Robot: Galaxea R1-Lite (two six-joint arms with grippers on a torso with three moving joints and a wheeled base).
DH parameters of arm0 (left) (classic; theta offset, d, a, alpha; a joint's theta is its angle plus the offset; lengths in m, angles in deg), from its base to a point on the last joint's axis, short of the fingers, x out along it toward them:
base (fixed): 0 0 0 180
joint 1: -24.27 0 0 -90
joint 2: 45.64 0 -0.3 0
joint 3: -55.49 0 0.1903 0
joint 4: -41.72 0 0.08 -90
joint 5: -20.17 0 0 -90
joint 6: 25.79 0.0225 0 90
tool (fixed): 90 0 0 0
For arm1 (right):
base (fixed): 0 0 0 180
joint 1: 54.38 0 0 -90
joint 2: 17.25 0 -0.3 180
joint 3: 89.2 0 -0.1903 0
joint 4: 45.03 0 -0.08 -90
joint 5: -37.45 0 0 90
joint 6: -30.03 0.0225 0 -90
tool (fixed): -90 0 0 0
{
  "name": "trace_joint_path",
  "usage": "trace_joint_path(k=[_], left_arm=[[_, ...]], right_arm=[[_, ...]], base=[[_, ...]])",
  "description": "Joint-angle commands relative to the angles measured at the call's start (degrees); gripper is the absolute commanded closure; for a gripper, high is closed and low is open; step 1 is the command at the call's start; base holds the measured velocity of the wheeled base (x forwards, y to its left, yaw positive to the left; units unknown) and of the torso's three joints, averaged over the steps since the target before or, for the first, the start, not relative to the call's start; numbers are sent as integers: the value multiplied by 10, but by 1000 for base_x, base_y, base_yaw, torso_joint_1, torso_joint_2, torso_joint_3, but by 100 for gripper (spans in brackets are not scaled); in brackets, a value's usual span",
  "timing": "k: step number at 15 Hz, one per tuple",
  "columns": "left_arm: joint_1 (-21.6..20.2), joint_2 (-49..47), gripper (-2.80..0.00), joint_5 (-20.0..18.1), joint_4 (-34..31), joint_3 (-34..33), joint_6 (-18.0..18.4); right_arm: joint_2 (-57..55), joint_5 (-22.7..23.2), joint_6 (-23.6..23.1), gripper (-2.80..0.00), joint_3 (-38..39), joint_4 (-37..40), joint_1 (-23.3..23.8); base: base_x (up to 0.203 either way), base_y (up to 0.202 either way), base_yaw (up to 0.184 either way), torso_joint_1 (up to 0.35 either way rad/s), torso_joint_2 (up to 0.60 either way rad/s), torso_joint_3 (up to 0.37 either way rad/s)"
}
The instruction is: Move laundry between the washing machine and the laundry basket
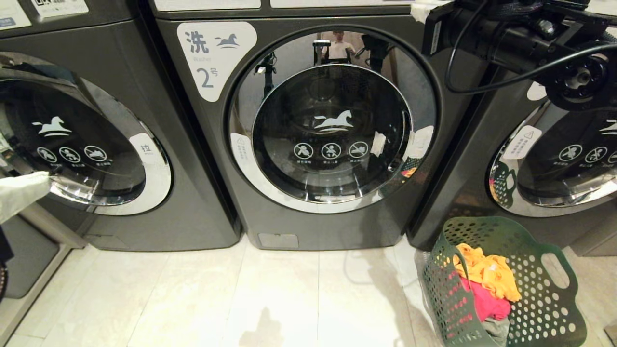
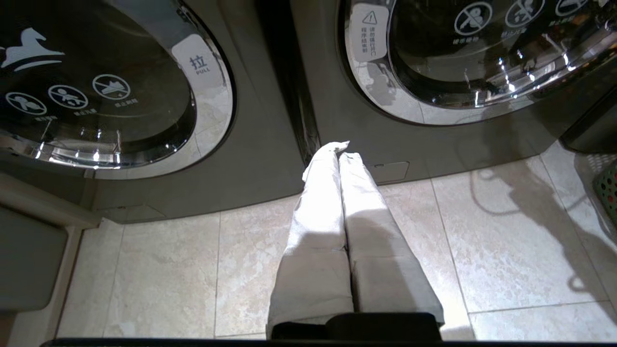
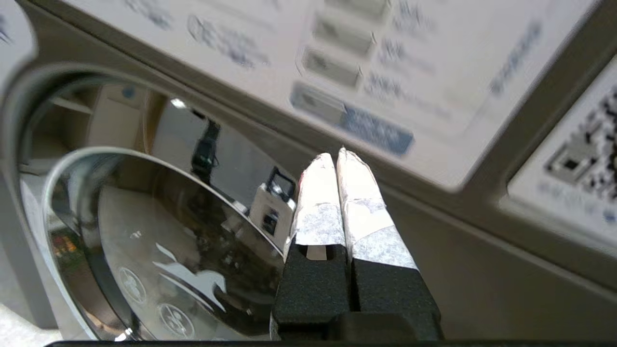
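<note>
The washing machine (image 1: 308,231) labelled 2 stands in the middle, and its round glass door (image 1: 332,130) is closed. The laundry lies in the green laundry basket (image 1: 547,315) on the floor at the lower right: an orange-yellow garment (image 1: 487,272) on top, a pink-red one (image 1: 487,303) under it, and a grey one (image 1: 496,331) lowest. My left gripper (image 2: 340,148) is shut and empty, low over the floor, pointing at the gap between two machines. My right gripper (image 3: 337,156) is shut and empty, held high near a washer's control panel (image 3: 385,72).
A second grey washer (image 1: 120,144) stands to the left and a third (image 1: 554,159) to the right, both with doors closed. My right arm (image 1: 530,38) and its cable cross the top right. Pale floor tiles (image 1: 241,299) spread in front. A low ledge (image 1: 29,250) sits at the far left.
</note>
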Motion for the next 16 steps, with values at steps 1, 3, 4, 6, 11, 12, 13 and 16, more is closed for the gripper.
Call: trace_joint_path(k=[1,3,4,6,11,12,13,16], left_arm=[[0,3,0,1,-1,0,5],[0,4,0,1,-1,0,5],[0,5,0,1,-1,1,5],[0,7,0,1,-1,0,5],[1,6,0,0,-1,1,16],[1,6,0,0,0,0,16],[1,6,0,0,0,0,16],[1,8,0,-16,0,0,17]], right_arm=[[2,1,-2,0,0,-1,-1],[2,2,-2,0,0,-1,-1],[3,2,-2,0,0,-2,-1],[6,3,-2,0,0,-2,-1],[-3,2,-1,0,0,-2,-1],[-7,3,-1,0,0,-2,-1],[-8,3,0,0,0,-2,-1],[-12,3,-1,0,0,-2,-1]], base=[[0,0,0,20,-102,-254],[0,0,0,68,-404,-320],[0,0,0,101,-475,-334],[0,0,0,72,-362,-245],[0,0,0,22,-55,-49],[0,0,0,0,0,0],[0,0,0,0,0,0],[0,0,0,0,0,0]])
